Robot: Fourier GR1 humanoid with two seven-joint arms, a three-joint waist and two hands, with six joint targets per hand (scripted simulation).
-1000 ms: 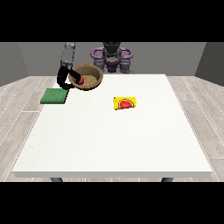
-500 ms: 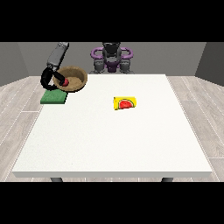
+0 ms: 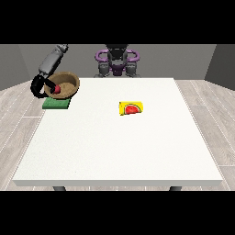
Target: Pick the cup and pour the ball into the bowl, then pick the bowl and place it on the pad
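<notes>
Over the green pad [image 3: 56, 104]: bowl [image 3: 65, 84] held at its rim by the hand at the view's left [image 3: 40, 86].
Fingers curled round the bowl's near-left rim; red ball [image 3: 56, 90] sits inside the bowl. Yellow cup [image 3: 131, 108] lies on its side on the desk [image 3: 119, 147], well right of the pad.

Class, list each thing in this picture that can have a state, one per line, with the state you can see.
Bowl: tilted, held over the pad, red ball inside.
Ball: in the bowl, near its lower rim.
Pad: flat at the table's left edge, partly under the bowl.
Cup: lying on its side, mid-table.
Robot hand at the view's left: curled on the bowl's rim.
Other robot hand: not in view.
</notes>
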